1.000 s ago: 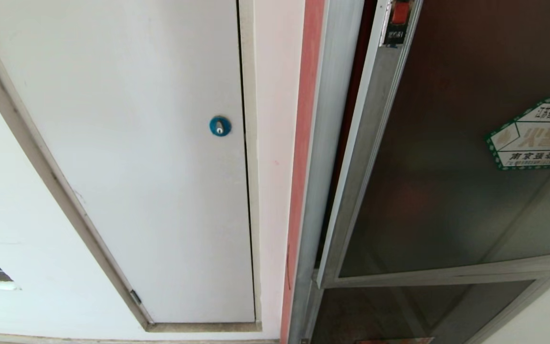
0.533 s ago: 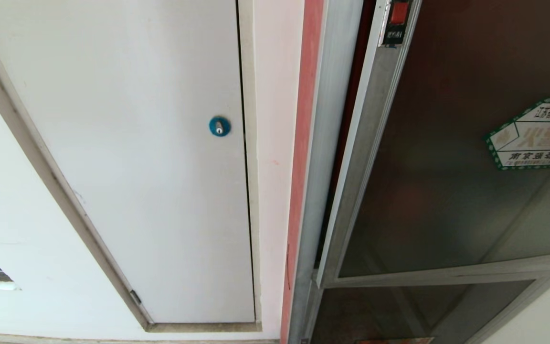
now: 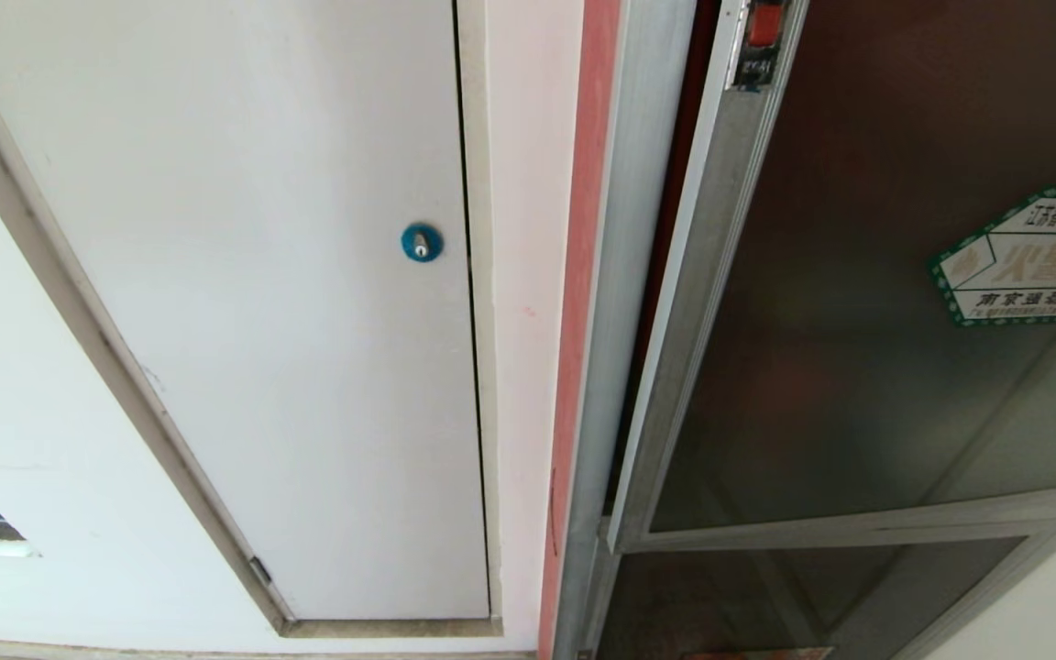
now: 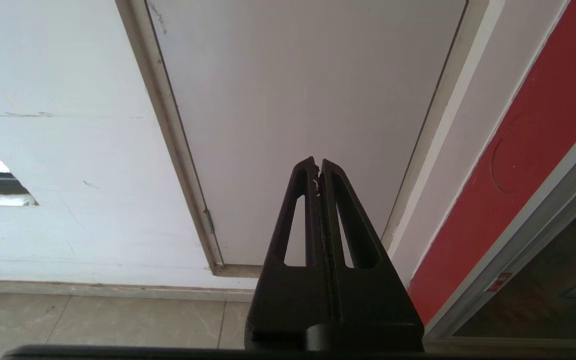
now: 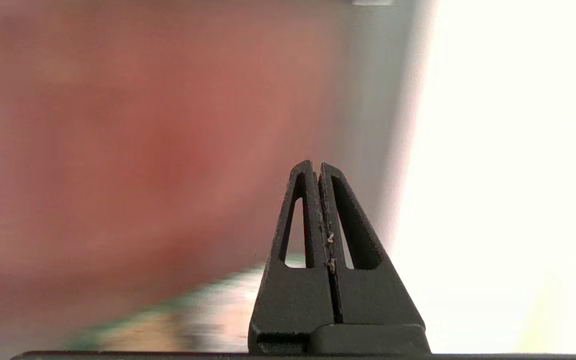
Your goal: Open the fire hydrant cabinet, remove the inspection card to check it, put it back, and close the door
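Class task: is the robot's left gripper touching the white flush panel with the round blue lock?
Apart. The left wrist view shows the shut left gripper hanging clear before the white flush panel, meeting nothing.

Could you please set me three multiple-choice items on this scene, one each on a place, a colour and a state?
1. Where is the sticker on the door?
A. near its right edge in the head view
B. beside the latch
C. on the lower panel

2. What colour is the lock on the white panel?
A. red
B. blue
C. green

3. How does the door stand?
A. wide open
B. taken off
C. ajar, its left edge off the frame

Answers:
1. A: the green-bordered sticker runs off the right edge of the head view.
2. B: the round lock is blue.
3. C: a dark gap shows between door edge and frame.
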Robot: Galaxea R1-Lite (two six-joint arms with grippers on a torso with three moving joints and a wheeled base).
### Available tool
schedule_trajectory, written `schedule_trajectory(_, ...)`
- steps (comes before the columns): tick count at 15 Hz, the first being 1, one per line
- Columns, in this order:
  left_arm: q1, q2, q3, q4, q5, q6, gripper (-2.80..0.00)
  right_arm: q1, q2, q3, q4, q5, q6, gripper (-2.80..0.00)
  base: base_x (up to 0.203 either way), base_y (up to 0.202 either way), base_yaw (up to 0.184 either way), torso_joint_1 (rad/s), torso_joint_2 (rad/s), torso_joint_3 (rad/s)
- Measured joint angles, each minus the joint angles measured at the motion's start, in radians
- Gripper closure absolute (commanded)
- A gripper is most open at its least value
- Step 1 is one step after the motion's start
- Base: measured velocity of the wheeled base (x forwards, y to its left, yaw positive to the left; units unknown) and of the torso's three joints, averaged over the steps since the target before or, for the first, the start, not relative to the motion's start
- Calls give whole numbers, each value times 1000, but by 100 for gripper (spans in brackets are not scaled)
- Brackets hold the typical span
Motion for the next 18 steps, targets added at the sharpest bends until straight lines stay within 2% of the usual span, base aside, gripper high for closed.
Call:
schedule_trajectory(3,0,0,0,0,0,0,0,-134,-141,91,77,0,1,0,0,0,0,0,0,0)
schedule_trajectory(7,0,0,0,0,0,0,0,-243,-364,204,294,4,13,0,0,0,0,0,0,0)
schedule_trajectory(15,0,0,0,0,0,0,0,-293,-719,444,588,11,54,0,0,0,0,0,0,0)
schedule_trajectory(17,0,0,0,0,0,0,0,-302,-790,503,619,50,64,0,0,0,0,0,0,0)
schedule_trajectory(18,0,0,0,0,0,0,0,-302,-823,545,624,97,83,0,0,0,0,0,0,0)
